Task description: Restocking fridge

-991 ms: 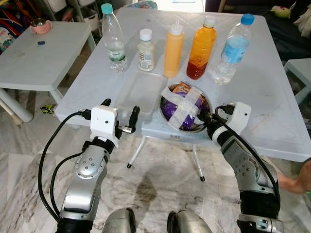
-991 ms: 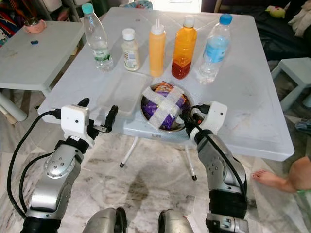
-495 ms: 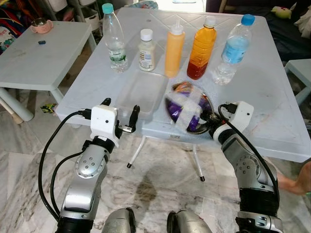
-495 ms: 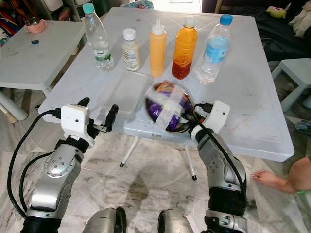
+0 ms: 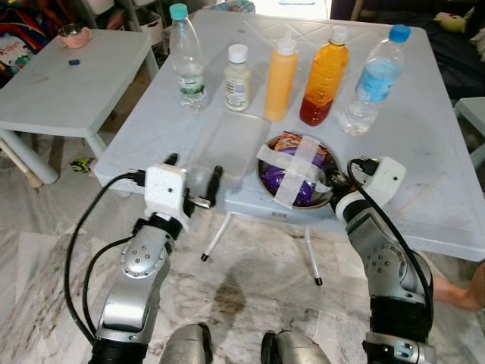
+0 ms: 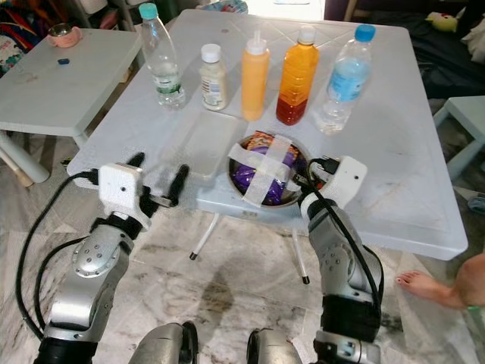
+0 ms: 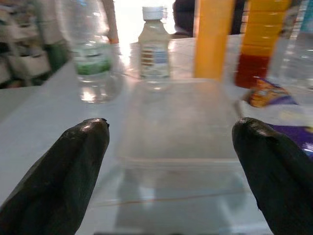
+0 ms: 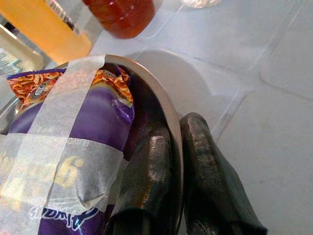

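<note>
Gripping the metal bowl [image 5: 295, 173] rim, lower centre of frame: right end effector [image 8: 178, 161], fingers pinched either side, probably for lifting. Bowl holds a taped purple snack packet [image 8: 73, 147]. Left end effector [image 5: 193, 180]: spread wide, empty, facing clear container [image 7: 178, 120].

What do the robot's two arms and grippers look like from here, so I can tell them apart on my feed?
Both arms are silver metal with rounded, bolted joints and dark bands lower down. Each wrist carries a white boxy module. The left gripper and the right gripper each have two long, rounded black fingers with a slightly glossy, rubbery look. Black cables loop out from the left wrist module, and one runs along the right forearm.
</note>
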You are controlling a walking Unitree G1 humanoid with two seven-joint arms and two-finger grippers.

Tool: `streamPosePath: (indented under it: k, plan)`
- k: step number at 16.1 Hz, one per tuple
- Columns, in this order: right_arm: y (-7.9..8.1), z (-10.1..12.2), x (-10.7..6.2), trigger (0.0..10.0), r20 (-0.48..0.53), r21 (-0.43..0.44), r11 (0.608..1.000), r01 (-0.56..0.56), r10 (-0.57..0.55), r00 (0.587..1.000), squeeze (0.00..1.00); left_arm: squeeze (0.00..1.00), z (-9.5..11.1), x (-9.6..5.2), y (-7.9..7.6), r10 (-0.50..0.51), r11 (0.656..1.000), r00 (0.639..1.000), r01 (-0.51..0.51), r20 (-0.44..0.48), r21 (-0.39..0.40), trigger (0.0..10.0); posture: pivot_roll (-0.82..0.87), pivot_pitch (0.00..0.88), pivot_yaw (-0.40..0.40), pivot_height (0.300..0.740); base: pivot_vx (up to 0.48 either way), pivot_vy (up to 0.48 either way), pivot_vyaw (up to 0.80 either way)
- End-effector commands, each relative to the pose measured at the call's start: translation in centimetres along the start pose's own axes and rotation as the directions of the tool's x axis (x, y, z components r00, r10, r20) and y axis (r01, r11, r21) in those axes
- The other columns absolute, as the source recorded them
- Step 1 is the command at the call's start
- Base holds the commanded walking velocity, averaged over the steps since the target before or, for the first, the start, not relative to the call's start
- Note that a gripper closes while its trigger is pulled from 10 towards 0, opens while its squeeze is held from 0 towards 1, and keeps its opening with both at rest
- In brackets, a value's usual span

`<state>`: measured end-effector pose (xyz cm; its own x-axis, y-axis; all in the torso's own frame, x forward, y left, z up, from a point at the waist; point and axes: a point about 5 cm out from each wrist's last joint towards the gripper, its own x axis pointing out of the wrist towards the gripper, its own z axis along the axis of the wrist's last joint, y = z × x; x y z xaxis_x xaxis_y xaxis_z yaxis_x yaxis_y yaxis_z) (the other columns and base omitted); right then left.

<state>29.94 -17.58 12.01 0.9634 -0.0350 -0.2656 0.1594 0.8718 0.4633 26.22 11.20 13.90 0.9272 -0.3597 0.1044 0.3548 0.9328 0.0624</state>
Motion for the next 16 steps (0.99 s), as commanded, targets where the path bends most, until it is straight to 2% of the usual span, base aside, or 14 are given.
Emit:
streamPosePath:
  k: [1,3,5,8,9,10,12,13,16]
  plan:
    - [-2.4,-2.1,-0.4,0.0,-0.085,-0.030,0.990,0.137,-0.139,0.987,0.00,0.00,0.2,-0.3,-0.6,-0.064,0.998,0.998,0.064,0.001,0.001,10.0,-0.02,0.119,0.017,0.740,0.000,0.000,0.00]
    - [-2.3,-1.8,-0.6,0.0,-0.050,-0.095,0.985,0.147,-0.152,0.987,0.00,0.00,-0.2,-0.6,-0.3,-0.066,0.998,0.998,0.066,-0.013,0.010,10.0,-0.03,0.118,0.019,0.740,0.000,0.000,0.00]
    - [-2.3,-2.0,-1.1,0.0,-0.030,-0.100,0.982,0.162,-0.166,0.986,0.00,0.00,-0.3,-0.7,0.1,-0.056,0.998,0.998,0.056,-0.028,0.004,10.0,-0.03,0.119,0.015,0.740,0.000,0.000,0.00]
    - [-1.9,-1.8,-1.7,0.2,0.044,-0.108,0.989,0.104,-0.099,0.994,0.00,0.00,-1.2,-1.3,0.9,0.040,0.999,0.995,-0.043,-0.090,-0.031,10.0,-0.02,0.111,0.016,0.740,0.000,0.000,0.00]
    - [-1.8,-1.8,-2.0,10.0,0.053,-0.123,0.990,0.075,-0.069,0.996,0.00,0.00,-1.4,-1.5,0.9,0.048,0.997,0.994,-0.053,-0.101,-0.055,10.0,-0.02,0.104,0.014,0.740,0.000,0.000,0.00]
    - [-2.5,-2.3,-2.3,10.0,0.042,-0.340,0.931,0.135,-0.128,0.991,0.00,0.00,-1.6,-1.7,0.8,0.053,0.997,0.992,-0.059,-0.112,-0.051,10.0,-0.02,0.098,0.010,0.740,0.000,0.000,0.00]
    - [-3.4,-3.0,-2.3,10.0,0.004,-0.254,0.947,0.198,-0.204,0.979,0.00,0.00,-1.5,-1.5,0.6,0.039,0.998,0.994,-0.043,-0.104,-0.041,10.0,-0.02,0.093,0.008,0.740,0.000,0.000,0.00]
    - [-3.7,-3.3,-2.2,10.0,-0.013,-0.246,0.942,0.228,-0.238,0.971,0.00,0.00,-1.5,-1.2,0.6,0.040,0.998,0.994,-0.045,-0.103,-0.044,10.0,-0.02,0.091,0.009,0.740,-0.247,0.000,0.00]
    - [-4.3,-3.3,-2.3,10.0,0.020,-0.287,0.907,0.309,-0.316,0.948,0.00,0.00,-1.4,-1.0,0.6,0.033,0.998,0.994,-0.038,-0.108,-0.041,10.0,-0.02,0.084,0.014,0.740,-0.284,0.000,0.00]
